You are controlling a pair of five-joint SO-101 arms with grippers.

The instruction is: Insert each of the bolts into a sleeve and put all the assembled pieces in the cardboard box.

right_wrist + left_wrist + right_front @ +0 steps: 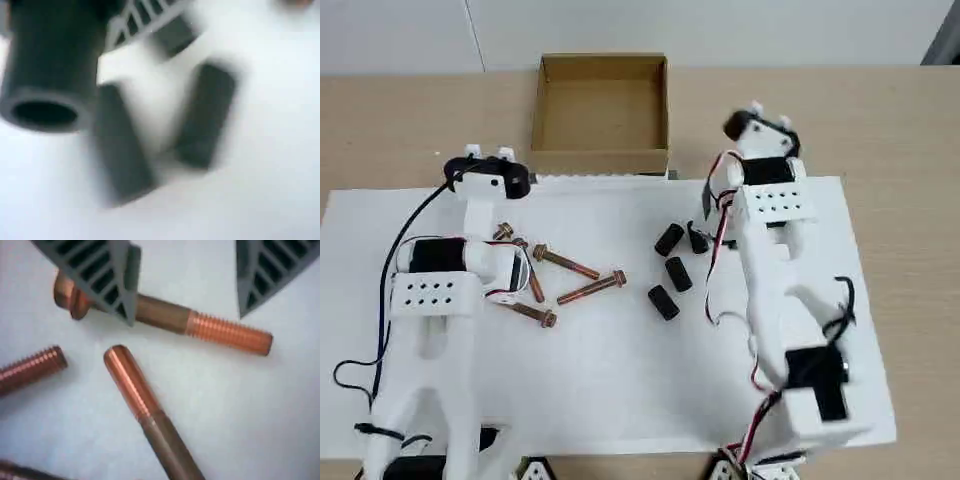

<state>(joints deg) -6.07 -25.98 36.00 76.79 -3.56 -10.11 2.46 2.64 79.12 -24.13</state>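
Copper bolt point(220, 332) lies left on the white sheet point(620, 380), between the spread jaws of the left gripper point(186, 319) (not yet clamped). Judged step: bolt pickup. Next: close on the shank, then align with a sleeve point(678, 273), right.

The box point(600, 160) stands open on the desk point(900, 120), its front wall meeting the far edge of a white sheet point(620, 400). In front of the box's left corner, several copper bolts point(565, 262) lie loosely fanned on the sheet, some partly hidden under the left arm point(435, 290). In front of the box's right corner lie black sleeves point(663, 302). Three are apart from one another, and a fourth is just beside the right arm point(775, 210). Both arms stretch toward the box from the sheet's near edge.
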